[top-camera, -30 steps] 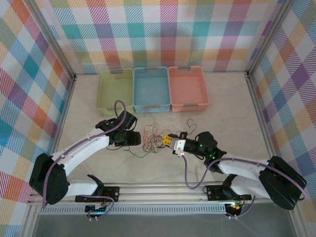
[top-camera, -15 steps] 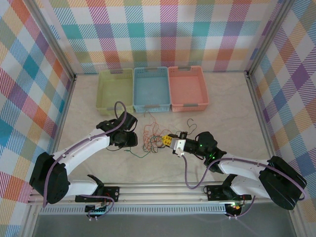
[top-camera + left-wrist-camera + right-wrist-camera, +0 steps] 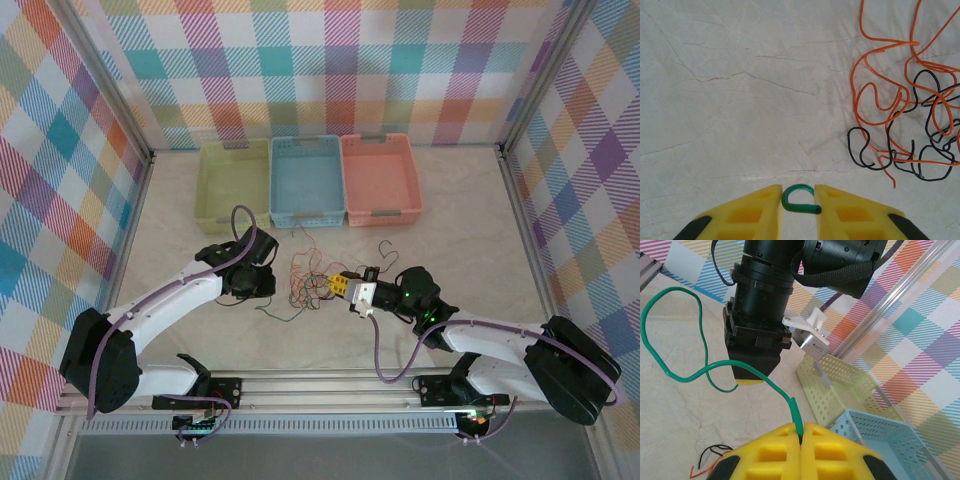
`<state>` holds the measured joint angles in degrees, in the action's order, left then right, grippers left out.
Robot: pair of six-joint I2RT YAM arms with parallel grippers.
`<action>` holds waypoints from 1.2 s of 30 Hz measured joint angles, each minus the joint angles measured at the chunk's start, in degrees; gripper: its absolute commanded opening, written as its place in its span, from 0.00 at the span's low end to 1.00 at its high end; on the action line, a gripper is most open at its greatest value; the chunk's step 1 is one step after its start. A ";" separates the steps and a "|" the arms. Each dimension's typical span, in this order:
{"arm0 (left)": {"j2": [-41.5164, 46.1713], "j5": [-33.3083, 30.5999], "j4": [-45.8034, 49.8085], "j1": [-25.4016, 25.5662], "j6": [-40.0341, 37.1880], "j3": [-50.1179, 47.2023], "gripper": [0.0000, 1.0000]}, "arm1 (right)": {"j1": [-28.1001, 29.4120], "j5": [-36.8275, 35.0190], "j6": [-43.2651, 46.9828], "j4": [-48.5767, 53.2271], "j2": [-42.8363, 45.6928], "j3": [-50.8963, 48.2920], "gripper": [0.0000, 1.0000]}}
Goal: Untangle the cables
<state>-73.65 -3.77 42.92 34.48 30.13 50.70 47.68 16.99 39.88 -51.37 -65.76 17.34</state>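
On the desk [image 3: 450,220], in the top view, the tangle [image 3: 305,282] of cables is being flanked by both tools. The left tool [image 3: 272,284] is being held at the tangle's 9 o'clock and the right tool [image 3: 331,284] at its 3 o'clock, each just beside it. Three baskets [image 3: 306,218] are being shown in a row at the tangle's 12 o'clock. In the right wrist view the green cable [image 3: 797,415] is being clenched between the right tool's yellow fingers [image 3: 770,450], which are being pressed together at 6 o'clock. From there the cable is being led toward 10 o'clock, past the tip of the left tool, and round in a tall loop at 9 o'clock. In the left wrist view a hooked end of the green cable is being bracketed at 6 o'clock by the left tool's fingers [image 3: 750,212], with only a narrow gap between them. The hook is lying against or just beside both inner faces, and whether it is actually being gripped cannot be told. The orange cable [image 3: 900,43] and the black cable [image 3: 850,147] are being shown intertwined at 3 o'clock of that view, apart from the fingers.
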 measured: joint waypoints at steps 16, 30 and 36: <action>3.39 -4.13 0.07 0.00 0.28 -0.61 0.00 | 0.00 -0.07 -0.02 0.00 0.37 0.00 0.00; 32.33 -9.86 1.84 -9.01 3.50 -1.75 0.00 | -10.99 -13.55 -12.39 -0.20 -1.09 -0.02 0.00; 41.51 -9.51 4.42 -10.75 3.48 -0.52 0.00 | -16.79 -18.56 -21.73 0.44 -2.08 -0.17 0.00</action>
<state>-32.14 -13.28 47.33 23.73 33.61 50.17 30.89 -1.56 18.15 -50.94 -67.83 17.17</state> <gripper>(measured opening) 0.058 0.061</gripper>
